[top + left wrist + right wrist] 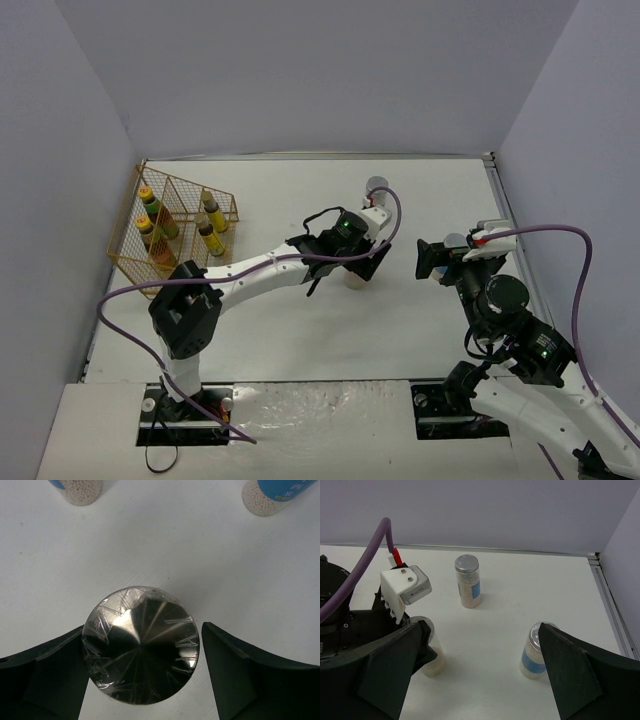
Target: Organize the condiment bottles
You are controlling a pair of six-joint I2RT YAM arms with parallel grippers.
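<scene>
- Your left gripper (pixel 142 630) is slanting down around the top of a pale bead-filled jar with a crinkled silver lid (pixel 141 650). The jar is standing upright near the middle of the white table (pixel 300 330).
- The jar's long axis is running vertically and pointing up at the wrist camera. Only its round lid is showing, and it is sitting between the two dark fingers (pixel 240 675).
- The jaws are standing apart, astride the lid. The finger on the left of the wrist view is looking as if it is touching the rim, while a sliver of table is showing between the lid and the other finger. Nothing is being held yet.
- The lid is lying slightly off centre, toward that left-hand finger. By my judgement, a squeeze would be nudging the jar sideways before both pads bite.
- Your right gripper (pixel 482 626) is gaping fully open and gripping nothing.
- A second silver-lidded jar (pixel 535 652) is standing just beside one of its fingers, and a third silver-lidded jar (pixel 468 582) is standing farther back.
- The left arm is reaching nearer to the centre jar; the right arm is sitting nearer to the second one.
- A gold wire rack (pixel 170 225) at the table's left edge is holding yellow-capped sauce bottles (pixel 153 212) and slim dark bottles (pixel 208 212).
</scene>
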